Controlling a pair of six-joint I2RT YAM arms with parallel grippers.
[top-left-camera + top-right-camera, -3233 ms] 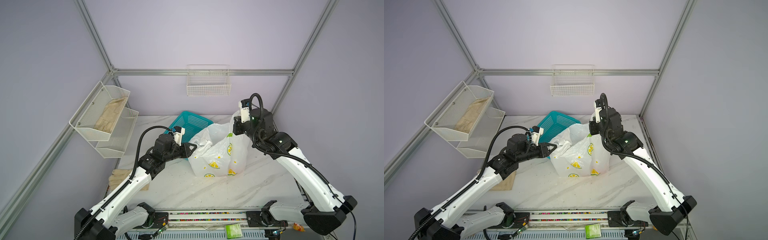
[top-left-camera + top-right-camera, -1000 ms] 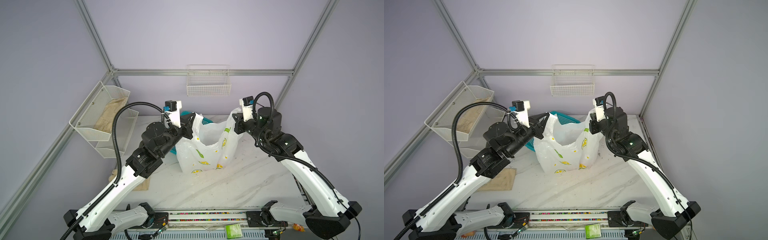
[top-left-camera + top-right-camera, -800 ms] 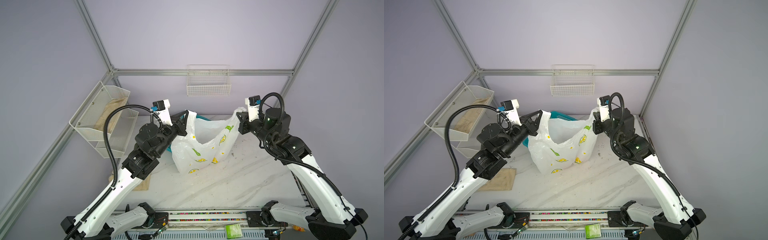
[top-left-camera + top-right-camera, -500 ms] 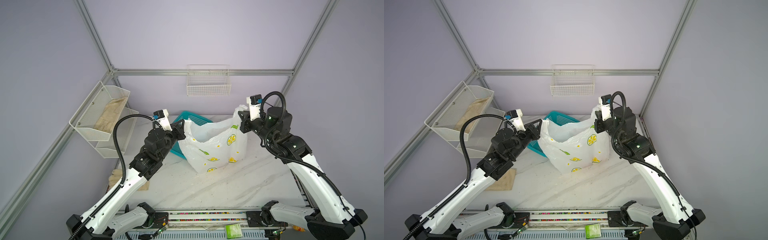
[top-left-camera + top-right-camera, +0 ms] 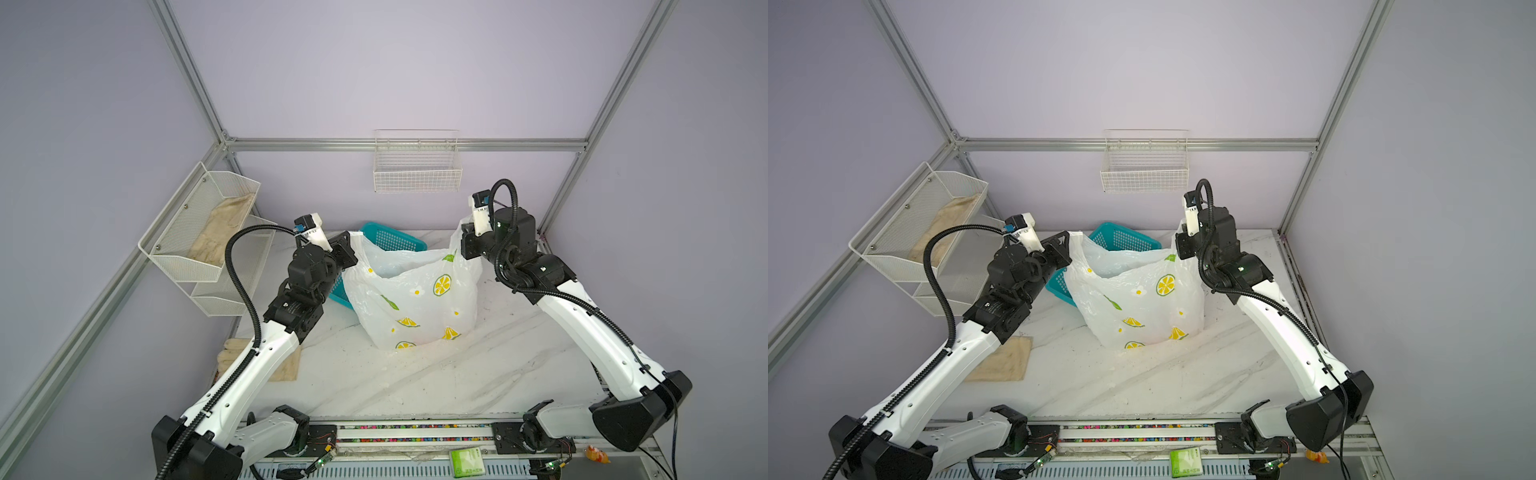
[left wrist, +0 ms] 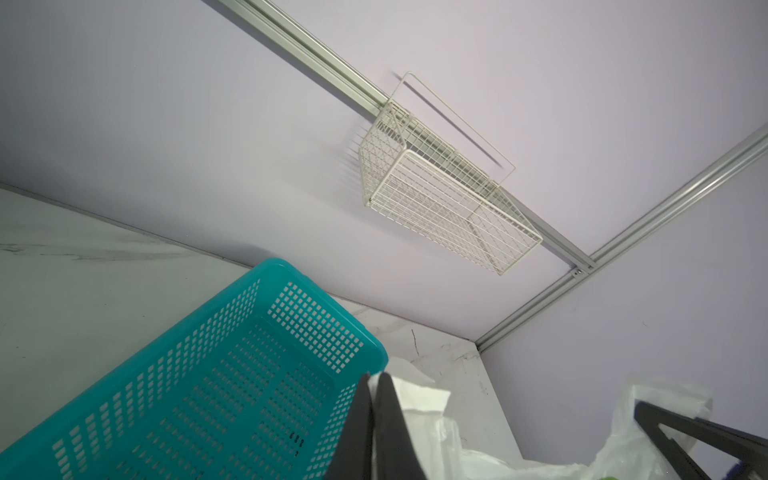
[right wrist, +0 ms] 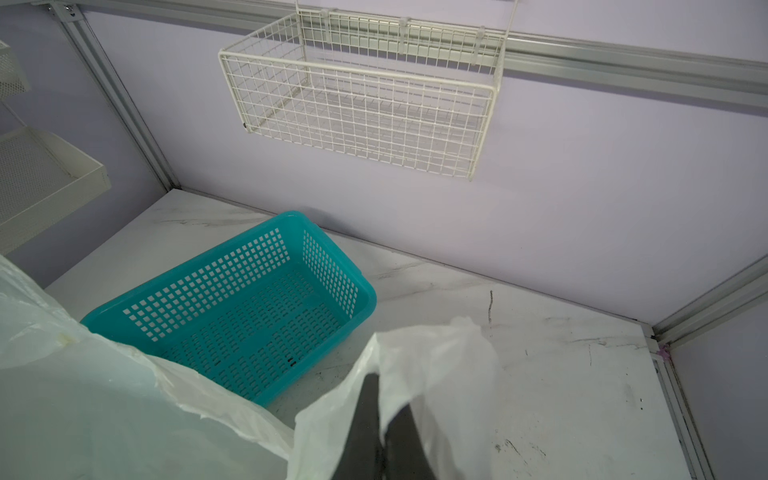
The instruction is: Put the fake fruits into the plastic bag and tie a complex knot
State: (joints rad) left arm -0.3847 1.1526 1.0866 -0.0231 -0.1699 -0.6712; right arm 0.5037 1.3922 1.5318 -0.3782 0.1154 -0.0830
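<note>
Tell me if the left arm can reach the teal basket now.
Likely not yet: the teal basket lies close beside the left gripper, but its fingers are shut on the handle of the plastic bag.

The enclosure has plain lilac walls framed by aluminium profiles. A white wire basket hangs on the horizontal profile of the back wall. Below the wire basket lies a white marble-patterned tabletop, with a teal perforated basket resting on it near the back wall. Left of the wire basket, a two-tier white mesh shelf is fixed to the side wall. Its upper tier holds beige fabric. Lighting is even and diffuse.
</note>
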